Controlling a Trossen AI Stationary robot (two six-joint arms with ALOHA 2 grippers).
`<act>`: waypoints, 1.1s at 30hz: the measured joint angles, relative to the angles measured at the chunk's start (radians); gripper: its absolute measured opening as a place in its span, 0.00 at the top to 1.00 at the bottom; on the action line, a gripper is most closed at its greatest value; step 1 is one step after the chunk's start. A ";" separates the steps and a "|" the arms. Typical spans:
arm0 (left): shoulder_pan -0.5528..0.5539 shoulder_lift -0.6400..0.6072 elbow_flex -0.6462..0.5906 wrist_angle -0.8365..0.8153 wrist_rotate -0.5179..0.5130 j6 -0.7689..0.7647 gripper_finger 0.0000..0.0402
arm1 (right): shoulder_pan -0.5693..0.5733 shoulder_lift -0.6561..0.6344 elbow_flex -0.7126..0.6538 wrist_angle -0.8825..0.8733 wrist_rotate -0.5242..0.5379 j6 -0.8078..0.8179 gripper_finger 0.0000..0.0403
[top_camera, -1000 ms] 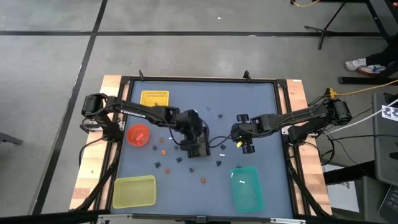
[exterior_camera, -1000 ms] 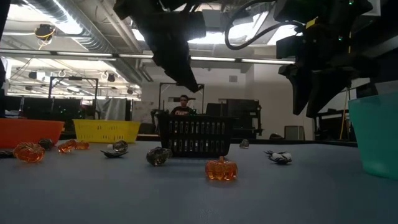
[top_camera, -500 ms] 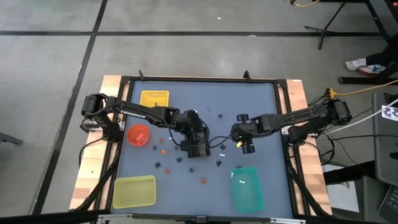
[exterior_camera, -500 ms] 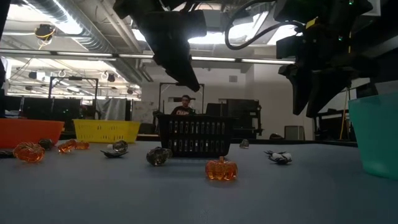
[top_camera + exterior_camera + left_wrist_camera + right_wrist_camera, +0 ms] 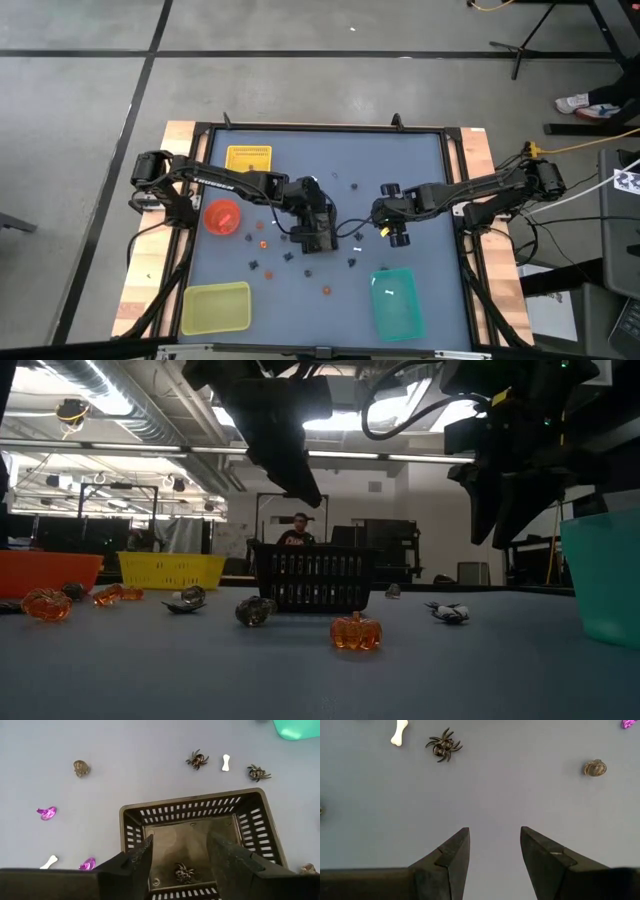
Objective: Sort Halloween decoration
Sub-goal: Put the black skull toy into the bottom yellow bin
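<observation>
Small Halloween decorations lie scattered on the grey table: dark spiders [image 5: 197, 759] [image 5: 443, 746], white bones [image 5: 226, 762] [image 5: 399, 732], an orange pumpkin [image 5: 356, 632] and purple pieces [image 5: 47, 813]. One dark spider [image 5: 183, 872] lies on the floor of the black slotted basket [image 5: 200, 845]. My left gripper [image 5: 182, 857] hangs open above that basket [image 5: 316, 242] and is empty. My right gripper [image 5: 495, 850] hangs open over bare table [image 5: 392, 232], right of the basket, and is also empty.
A yellow basket [image 5: 248, 158] stands at the far left and an orange bowl [image 5: 222, 216] sits left of the black basket. At the near edge are a yellow-green tray [image 5: 215, 307] and a teal container [image 5: 396, 302]. A person [image 5: 298, 532] stands in the room beyond the table.
</observation>
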 joint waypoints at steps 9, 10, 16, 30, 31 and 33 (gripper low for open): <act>0.000 0.000 0.000 0.006 -0.098 0.000 0.58 | 0.000 0.000 0.000 0.028 0.010 0.000 0.57; 0.000 0.000 0.000 0.006 -0.104 0.000 0.58 | 0.000 0.000 0.000 0.034 0.010 0.000 0.57; 0.007 0.000 0.000 0.005 -0.098 0.000 0.58 | 0.000 0.000 0.000 0.056 0.012 0.000 0.57; 0.083 -0.089 0.000 -0.070 -0.041 0.000 0.58 | 0.000 0.000 0.000 0.104 0.135 -0.003 0.57; 0.089 -0.102 0.000 -0.082 -0.041 0.001 0.58 | 0.000 0.000 0.000 0.112 0.135 -0.003 0.57; 0.099 -0.133 -0.010 -0.101 -0.041 0.008 0.58 | -0.009 0.000 0.000 0.119 0.136 -0.004 0.57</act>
